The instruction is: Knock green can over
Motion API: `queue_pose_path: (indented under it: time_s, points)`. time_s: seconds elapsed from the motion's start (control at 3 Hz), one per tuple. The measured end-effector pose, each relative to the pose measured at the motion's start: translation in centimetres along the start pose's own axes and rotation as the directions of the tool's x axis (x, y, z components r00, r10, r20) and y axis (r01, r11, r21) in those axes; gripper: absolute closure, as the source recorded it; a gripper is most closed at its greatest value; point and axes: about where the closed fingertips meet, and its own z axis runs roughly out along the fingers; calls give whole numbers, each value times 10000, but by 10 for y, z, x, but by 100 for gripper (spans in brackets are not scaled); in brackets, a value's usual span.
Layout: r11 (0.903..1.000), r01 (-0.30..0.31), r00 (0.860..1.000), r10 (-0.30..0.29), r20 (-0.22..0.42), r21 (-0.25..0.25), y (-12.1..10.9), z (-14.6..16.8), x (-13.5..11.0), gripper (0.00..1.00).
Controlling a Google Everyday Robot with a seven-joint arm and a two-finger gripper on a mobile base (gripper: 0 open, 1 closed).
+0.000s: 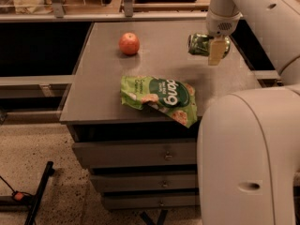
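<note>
The green can (pixel 199 44) is tipped on its side at the right rear of the grey cabinet top (pixel 101 95), with its silver top facing left. My gripper (pixel 214 49) comes down from the white arm above and is opening around the can's right part. One pale finger (pixel 216 50) crosses in front of the can. The can sits low, at or just above the surface; I cannot tell whether it touches.
A red apple (pixel 129 43) stands at the rear left of the top. A flat green snack bag (pixel 161 97) lies near the front edge. My white arm body (pixel 248 158) fills the lower right. Drawers sit below the top, and shelving runs behind.
</note>
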Motion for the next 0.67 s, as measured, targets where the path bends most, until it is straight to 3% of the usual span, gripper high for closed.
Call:
queue_pose_path:
  time_s: [0.33, 0.67]
  points:
    - [9839, 1753, 9765, -1692, 1333, -355, 0, 16, -21, 35]
    - [9673, 2535, 9527, -2517, 1705, 113, -10, 16, -32, 12]
